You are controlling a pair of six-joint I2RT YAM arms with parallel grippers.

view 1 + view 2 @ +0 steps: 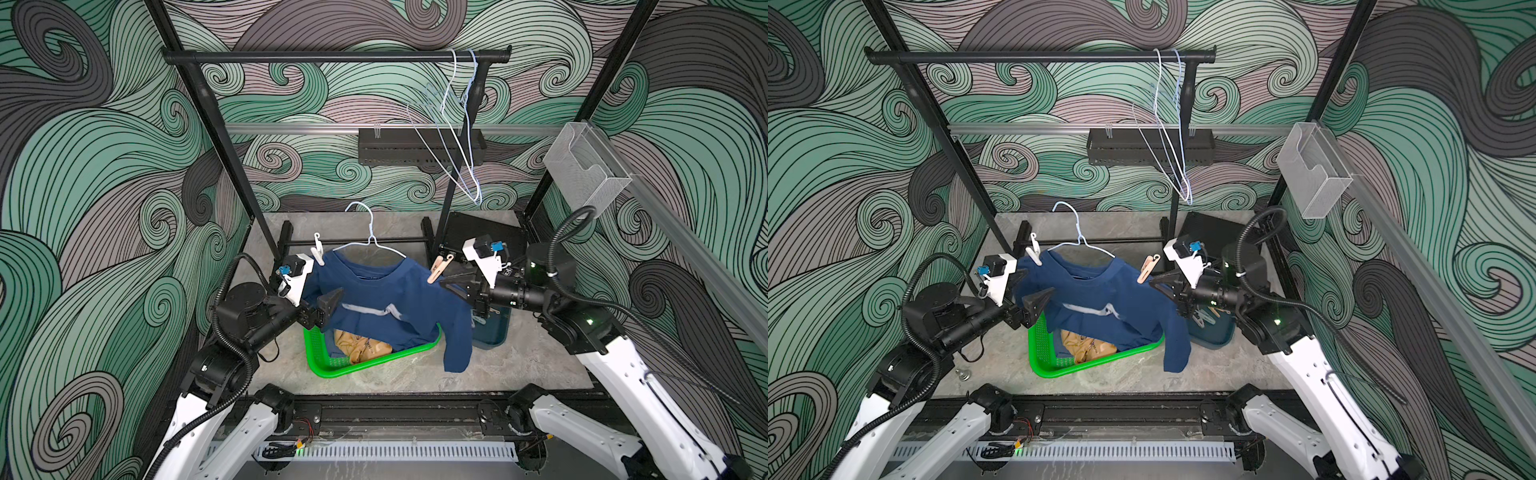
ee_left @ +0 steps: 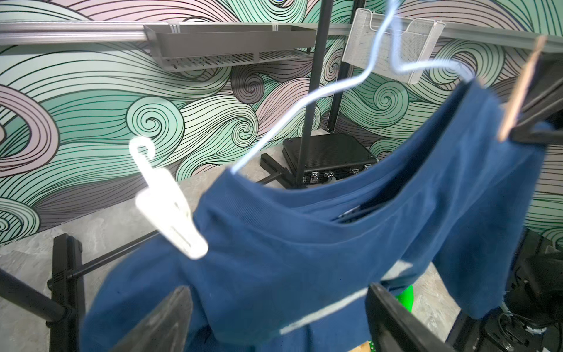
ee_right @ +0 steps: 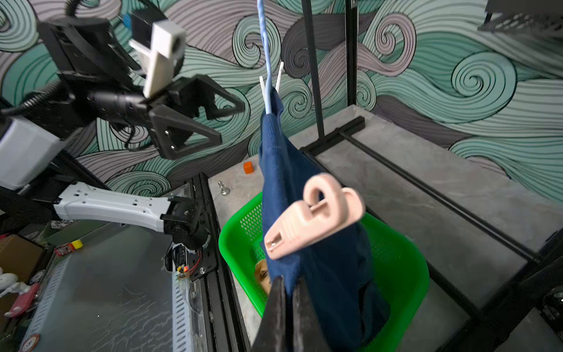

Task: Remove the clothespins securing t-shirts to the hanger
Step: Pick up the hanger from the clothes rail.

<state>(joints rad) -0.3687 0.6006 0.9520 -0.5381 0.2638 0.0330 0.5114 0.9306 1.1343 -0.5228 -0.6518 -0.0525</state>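
A navy t-shirt [image 1: 386, 307] hangs on a pale blue wire hanger [image 1: 371, 241] above the basket. A white clothespin [image 1: 318, 251] grips one shoulder, a peach clothespin [image 1: 439, 269] the other. My right gripper [image 3: 289, 283] is shut on the shirt's shoulder edge just below the peach clothespin [image 3: 310, 222]; whether the wire is pinched too is hidden. My left gripper [image 2: 277, 289] stands open, its fingers in front of the shirt's other shoulder, below the white clothespin [image 2: 170, 210] and apart from it. A mustard t-shirt [image 1: 361, 347] lies in the basket.
The green basket [image 1: 374, 365] sits on the floor under the shirt. A dark tray [image 1: 1212, 332] with loose clothespins lies under my right arm. Two bare hangers [image 1: 457, 124] hang from the black rack rail [image 1: 332, 56]. A black case [image 1: 478, 232] stands behind.
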